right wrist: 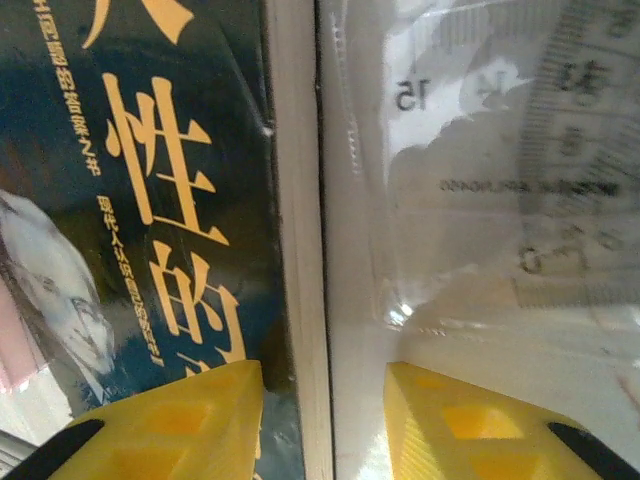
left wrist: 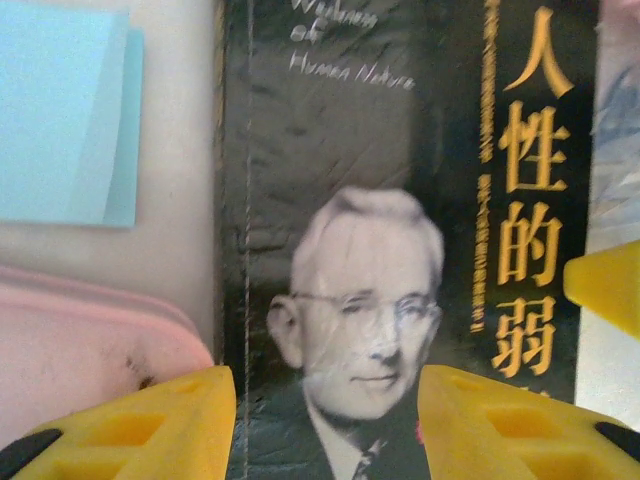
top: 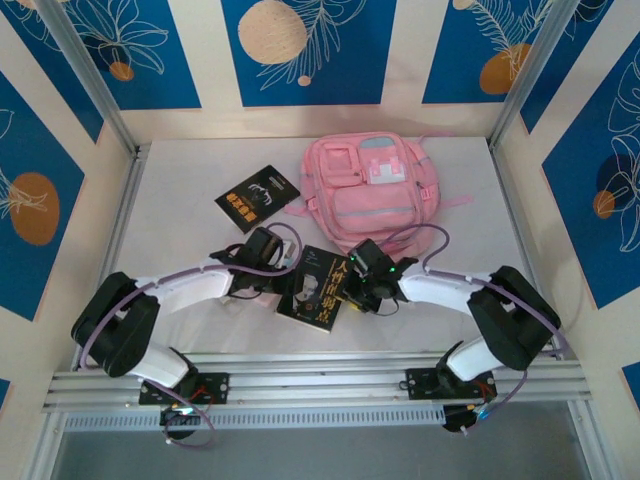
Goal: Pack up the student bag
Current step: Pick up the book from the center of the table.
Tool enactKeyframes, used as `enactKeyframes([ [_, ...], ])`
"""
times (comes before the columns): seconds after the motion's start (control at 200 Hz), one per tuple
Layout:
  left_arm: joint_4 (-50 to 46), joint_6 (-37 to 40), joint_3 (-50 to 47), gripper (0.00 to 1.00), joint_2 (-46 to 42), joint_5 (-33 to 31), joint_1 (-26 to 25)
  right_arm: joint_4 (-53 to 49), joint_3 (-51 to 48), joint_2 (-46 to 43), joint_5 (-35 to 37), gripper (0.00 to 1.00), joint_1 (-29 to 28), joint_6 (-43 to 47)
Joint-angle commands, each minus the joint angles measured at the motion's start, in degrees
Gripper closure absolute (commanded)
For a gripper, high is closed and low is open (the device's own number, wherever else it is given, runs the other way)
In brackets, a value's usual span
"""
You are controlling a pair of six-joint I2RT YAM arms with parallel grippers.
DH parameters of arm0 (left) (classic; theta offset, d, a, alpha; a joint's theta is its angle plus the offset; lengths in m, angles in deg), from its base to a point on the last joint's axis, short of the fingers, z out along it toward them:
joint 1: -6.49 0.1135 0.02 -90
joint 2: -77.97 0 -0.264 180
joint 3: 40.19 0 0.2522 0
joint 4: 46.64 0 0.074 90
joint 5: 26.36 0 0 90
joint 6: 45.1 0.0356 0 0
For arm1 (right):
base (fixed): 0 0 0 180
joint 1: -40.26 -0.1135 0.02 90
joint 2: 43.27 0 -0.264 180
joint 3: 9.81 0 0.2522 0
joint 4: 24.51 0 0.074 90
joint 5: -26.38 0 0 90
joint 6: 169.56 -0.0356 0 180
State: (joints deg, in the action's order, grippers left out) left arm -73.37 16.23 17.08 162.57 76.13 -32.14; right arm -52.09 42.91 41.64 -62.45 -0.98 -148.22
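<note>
L gripper (left wrist: 325,400) over book (left wrist: 400,250); pink case (left wrist: 90,340) just left, sticky notes (left wrist: 65,110) ahead-left, bare table (top: 180,240) farther left. R gripper (right wrist: 325,390) straddles book edge; ruler pack (right wrist: 500,180) just right. Bag (top: 370,190) ahead.

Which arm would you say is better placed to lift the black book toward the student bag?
Probably right: the right gripper straddles the page edge of the black book and sits nearer the student bag than the left gripper.

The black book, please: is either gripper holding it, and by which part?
Nothing held: right gripper straddles the black book's page edge; left gripper is over its cover.
</note>
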Motion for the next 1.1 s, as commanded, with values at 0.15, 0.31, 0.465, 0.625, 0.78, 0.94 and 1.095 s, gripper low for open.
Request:
enactKeyframes([
  [0.15,0.30,-1.39,-1.41,0.51,3.48,-0.01,-0.74,4.31,5.48,3.01,-1.86,0.69,-2.50,-0.39],
  [0.31,0.39,-1.39,-1.32,0.53,4.44,0.42,-0.74,5.04,5.56,0.17,-2.66,0.70,-2.51,-0.77],
  [0.465,0.10,-1.22,-1.23,0.54,4.09,0.12,-0.72,4.16,6.46,-1.23,-2.58,0.74,-2.54,-0.16],
  [0.625,-0.08,-1.26,-1.14,0.53,3.41,-0.01,-0.74,3.63,6.28,-1.14,-2.34,0.92,-2.54,-0.24],
  [0.78,-1.64,-1.63,0.52,0.40,1.01,-0.48,-0.65,1.30,7.44,-1.74,-2.07,1.00,-2.45,0.39],
  [0.94,-3.76,-1.17,3.38,0.25,-2.75,-3.02,0.11,-4.38,10.28,-3.96,-1.98,1.00,-1.72,3.52],
  [1.095,-1.36,-3.67,3.40,0.18,-4.35,-3.22,1.74,-3.81,10.40,-7.16,-5.64,1.00,1.62,6.39],
])
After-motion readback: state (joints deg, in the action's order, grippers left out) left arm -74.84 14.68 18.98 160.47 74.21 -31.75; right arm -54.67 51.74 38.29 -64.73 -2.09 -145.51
